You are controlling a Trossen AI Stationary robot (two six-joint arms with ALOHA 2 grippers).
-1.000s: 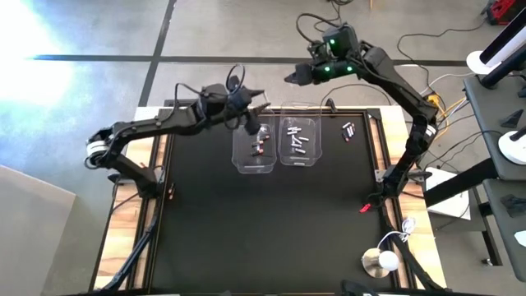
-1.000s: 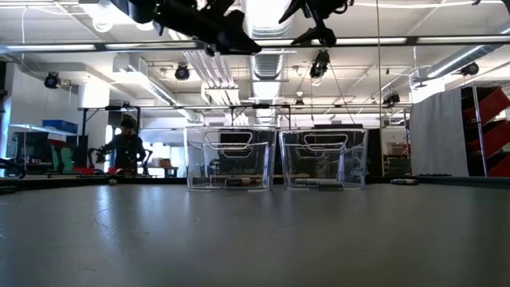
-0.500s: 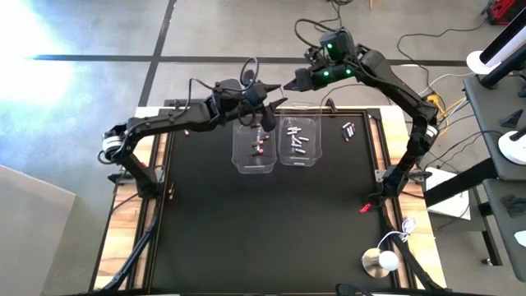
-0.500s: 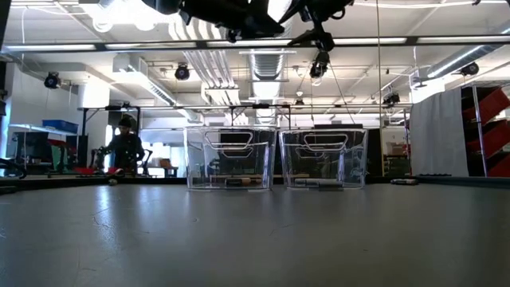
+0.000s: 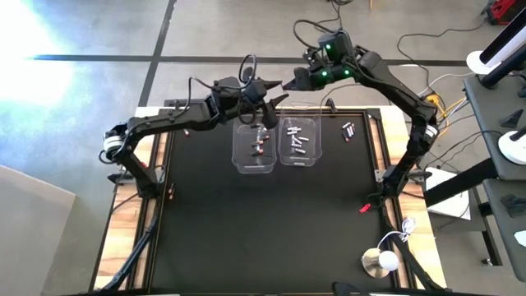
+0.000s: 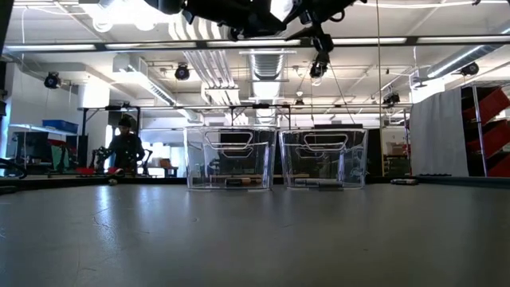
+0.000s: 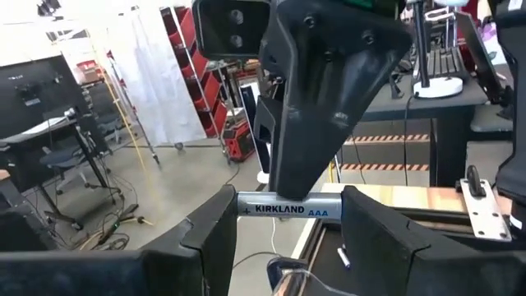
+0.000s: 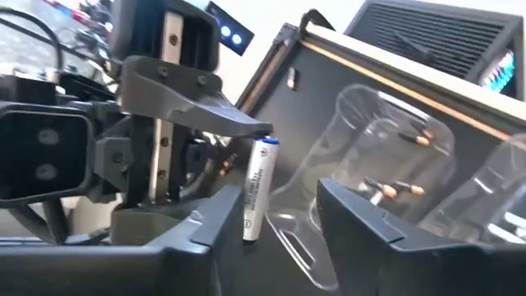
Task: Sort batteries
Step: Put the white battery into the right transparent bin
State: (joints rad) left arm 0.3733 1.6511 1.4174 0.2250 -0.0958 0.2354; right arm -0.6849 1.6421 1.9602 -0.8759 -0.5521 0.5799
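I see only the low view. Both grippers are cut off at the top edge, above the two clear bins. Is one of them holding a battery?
Observer: Yes. The left wrist view shows the left gripper holding one battery by its two ends.
Operator: Which kind is it?
Observer: Silvery-white, with KIRKLAND AAA printed on it.
Operator: Where is the right gripper?
Observer: The right gripper has a finger on either side of that battery, not yet closed on it.

table [image 5: 246,222]: black | bins [image 5: 254,148]: two, clear | loose batteries [image 5: 348,130]
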